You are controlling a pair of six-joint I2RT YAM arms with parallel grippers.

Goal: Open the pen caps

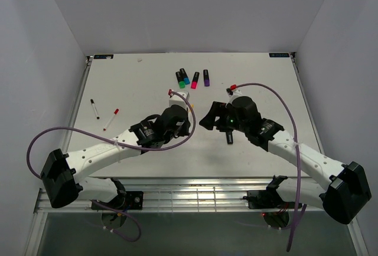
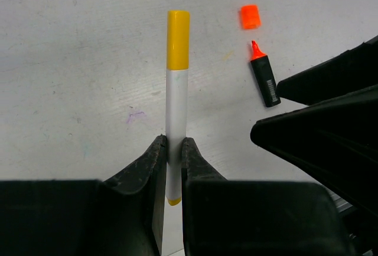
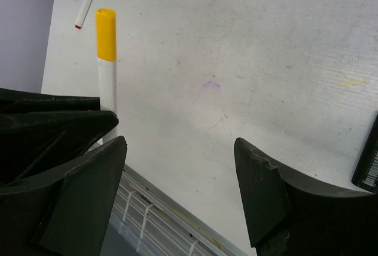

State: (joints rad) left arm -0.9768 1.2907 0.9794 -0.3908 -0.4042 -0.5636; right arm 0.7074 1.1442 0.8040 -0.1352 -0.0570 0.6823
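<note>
Clamping left tool [image 2: 173, 150]: clenched on the white barrel of a pen [image 2: 176, 108] near the middle of the surface [image 1: 130, 85]; the jaws pinch the barrel low down, and a small yellow end shows beneath them.
Yellow cap [image 2: 178, 39]: on the pen, at the barrel's free end, pointing away from the left tool.
Right tool [image 3: 180, 144]: released, jaws spread wide with nothing between them; it sits just beside the left tool and faces it, with the yellow cap off to one side of its gap.
Orange cap [image 2: 250, 16]: off and lying loose on the surface, just beyond the orange tip of a black marker [image 2: 265, 74] and not touching it.
In the way: the right tool's dark fingers crowd close to that marker's rear end.
Far edge, middle: four stubby markers side by side, showing a green cap [image 1: 181, 84], a blue cap [image 1: 186, 81], a pink cap [image 1: 194, 84] and a purple cap [image 1: 207, 82].
Left edge: two thin pens lying near each other, one with a black cap [image 1: 91, 101], one with a red cap [image 1: 116, 111], well apart from both tools.
</note>
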